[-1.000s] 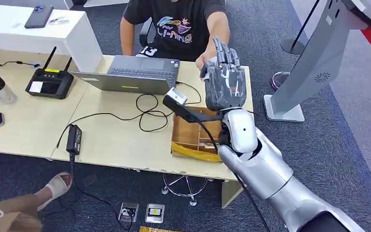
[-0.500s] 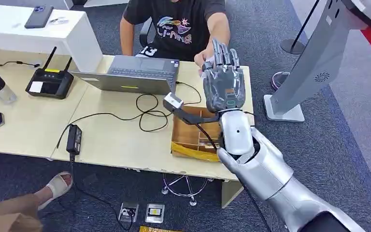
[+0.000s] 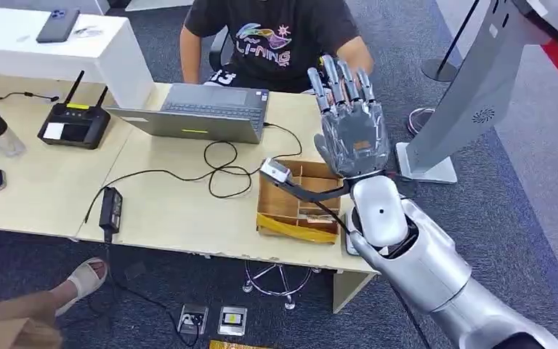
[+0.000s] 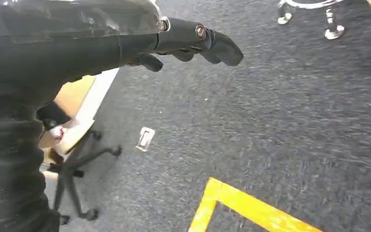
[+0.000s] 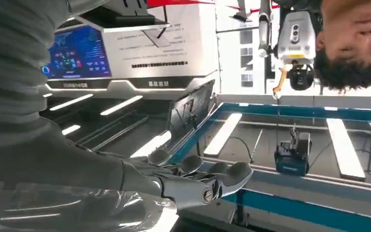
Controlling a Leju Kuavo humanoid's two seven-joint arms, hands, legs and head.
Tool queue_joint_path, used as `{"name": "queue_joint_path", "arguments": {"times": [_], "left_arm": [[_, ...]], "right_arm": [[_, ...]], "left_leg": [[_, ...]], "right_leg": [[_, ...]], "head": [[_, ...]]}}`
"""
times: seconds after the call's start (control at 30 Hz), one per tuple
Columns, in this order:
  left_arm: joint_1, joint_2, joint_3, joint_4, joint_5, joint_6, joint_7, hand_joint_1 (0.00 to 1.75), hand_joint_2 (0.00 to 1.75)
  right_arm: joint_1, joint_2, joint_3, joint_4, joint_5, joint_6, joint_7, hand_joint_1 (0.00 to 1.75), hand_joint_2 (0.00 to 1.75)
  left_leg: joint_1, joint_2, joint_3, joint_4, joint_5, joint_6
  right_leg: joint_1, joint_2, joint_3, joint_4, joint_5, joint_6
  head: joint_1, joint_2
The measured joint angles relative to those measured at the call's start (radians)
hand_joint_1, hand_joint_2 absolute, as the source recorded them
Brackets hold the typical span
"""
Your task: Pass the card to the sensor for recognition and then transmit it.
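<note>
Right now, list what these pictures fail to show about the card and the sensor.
- Card: the right robot hand shows its back in the head view, hiding its palm; the right wrist view shows no card plainly.
- Sensor: the grey stand is cut off by the head view's top edge.

A dark grey carpet covers the floor on the right of the frame. The light wooden tabletop fills the left and the middle. A white desk stands at the upper left. A yellow line marks the carpet in the left wrist view.
</note>
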Motion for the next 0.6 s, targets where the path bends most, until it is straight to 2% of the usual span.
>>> {"name": "queue_joint_path", "arguments": {"times": [0.17, 0.4, 0.6], "left_arm": [[0.001, -0.004, 0.000, -0.005, 0.000, 0.000, 0.011, 0.00, 1.75], [0.003, -0.002, 0.000, -0.007, -0.008, 0.000, 0.000, 0.00, 1.75], [0.006, 0.000, 0.000, -0.007, 0.021, 0.000, -0.045, 0.00, 1.75]], "right_arm": [[0.000, -0.009, 0.011, -0.005, 0.000, 0.015, 0.027, 0.00, 1.75], [0.042, -0.065, -0.023, -0.054, -0.005, 0.028, 0.048, 0.00, 1.75], [0.148, -0.148, -0.122, -0.143, -0.117, -0.042, 0.089, 0.00, 1.75]], "left_leg": [[0.000, 0.000, 0.000, 0.000, 0.000, 0.000], [-0.001, 0.000, 0.000, 0.001, 0.000, 0.000], [-0.001, 0.000, 0.000, 0.001, 0.000, 0.000]], "right_leg": [[0.000, 0.001, 0.000, 0.000, 0.000, 0.000], [-0.001, 0.001, -0.001, -0.001, 0.000, 0.000], [-0.001, 0.001, -0.001, -0.001, 0.000, 0.000]], "head": [[0.000, 0.000], [0.000, 0.000], [0.000, 0.000]]}}
